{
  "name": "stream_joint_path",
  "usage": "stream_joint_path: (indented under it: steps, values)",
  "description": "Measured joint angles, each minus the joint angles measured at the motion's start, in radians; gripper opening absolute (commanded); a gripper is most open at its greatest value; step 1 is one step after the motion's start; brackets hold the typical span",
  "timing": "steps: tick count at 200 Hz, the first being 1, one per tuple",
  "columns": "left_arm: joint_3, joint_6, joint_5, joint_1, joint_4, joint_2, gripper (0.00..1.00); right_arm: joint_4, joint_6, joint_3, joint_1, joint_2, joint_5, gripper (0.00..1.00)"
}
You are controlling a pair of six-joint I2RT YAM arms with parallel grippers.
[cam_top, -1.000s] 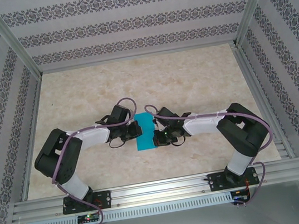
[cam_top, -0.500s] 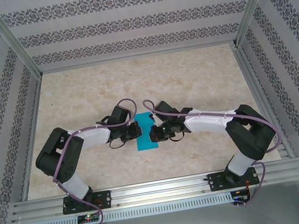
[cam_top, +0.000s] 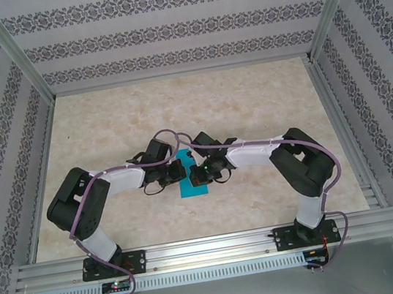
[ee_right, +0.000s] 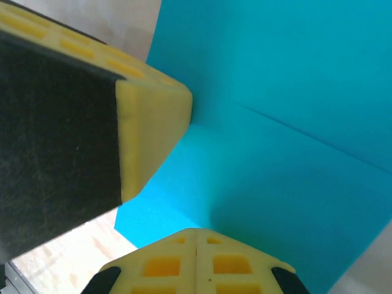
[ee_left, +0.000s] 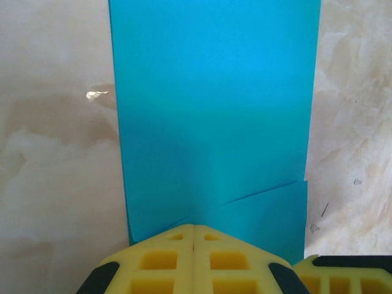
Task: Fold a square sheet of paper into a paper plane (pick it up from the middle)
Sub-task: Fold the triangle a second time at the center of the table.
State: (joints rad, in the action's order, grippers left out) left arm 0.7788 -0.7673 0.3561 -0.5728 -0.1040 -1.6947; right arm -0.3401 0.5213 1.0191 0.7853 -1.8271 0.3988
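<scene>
Both sets of jaws are sitting clenched, with nothing pinched between them as far as I can tell. The left gripper [ee_left: 193, 229] is pushing its joined tips down on the near edge of the square sheet of paper [ee_left: 214, 110], and the right gripper [ee_right: 196, 234] is doing the same just beside it. The paper is lying flat on the table [ee_left: 55, 153] between the arms, folded narrow, with a slanted flap at one corner. My worry: any sideways nudge under those pads is going to skew the crease, or the grippers are going to bump each other.
</scene>
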Motion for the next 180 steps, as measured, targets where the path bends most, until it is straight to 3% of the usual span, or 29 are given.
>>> stream_joint_path:
  steps: [100, 180]
  values:
    - [-0.002, -0.007, -0.004, 0.000, 0.003, 0.000, 0.00, 0.044, 0.003, 0.008, -0.009, -0.044, 0.023, 0.00]
    - [-0.002, -0.020, -0.011, 0.000, 0.002, -0.003, 0.00, 0.214, 0.003, -0.228, -0.021, 0.097, 0.053, 0.00]
